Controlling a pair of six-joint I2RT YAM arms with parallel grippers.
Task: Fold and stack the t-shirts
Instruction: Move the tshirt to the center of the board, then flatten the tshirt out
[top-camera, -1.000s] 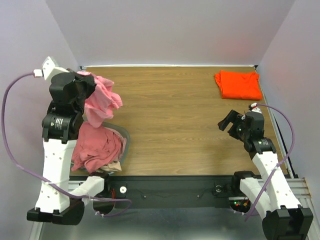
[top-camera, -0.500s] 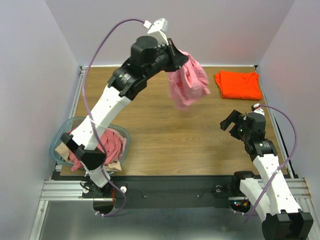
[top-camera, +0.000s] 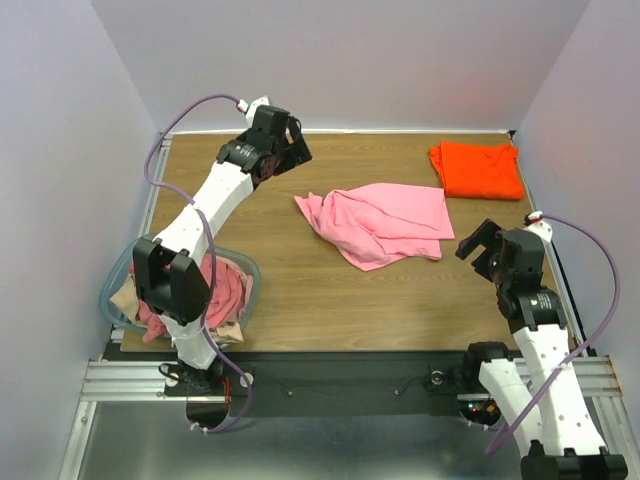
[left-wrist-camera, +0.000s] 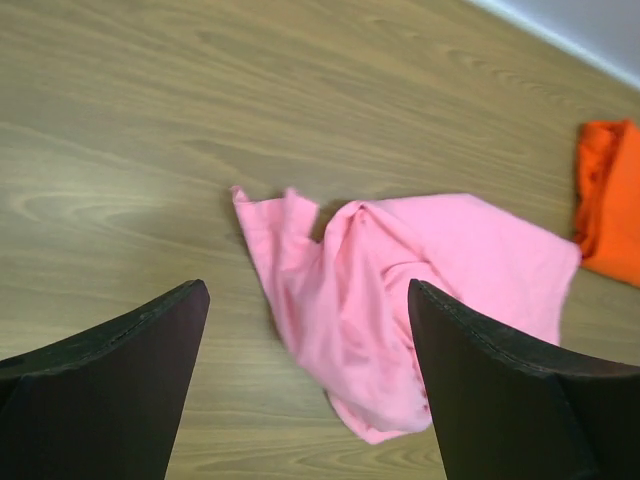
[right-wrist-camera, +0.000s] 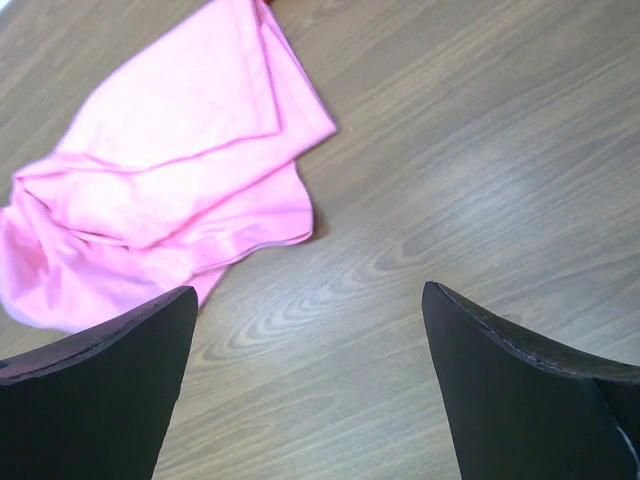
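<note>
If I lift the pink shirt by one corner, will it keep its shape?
Probably not: the pink shirt lies rumpled in soft overlapping folds, so it should hang limp. It looks thin, likely light. Pushed, it would probably bunch rather than slide flat.

The left arm (top-camera: 208, 208) and right arm (top-camera: 545, 375) are built alike, with white boxy link shells joined by black rounded joint housings. A thin lavender cable (top-camera: 185, 110) trails from each wrist down to the base. The fingers (left-wrist-camera: 110, 400) are matte black wedges, broad and blunt-tipped. Small red and green lights (top-camera: 478, 408), possibly status lamps, glow at the right base.
</note>
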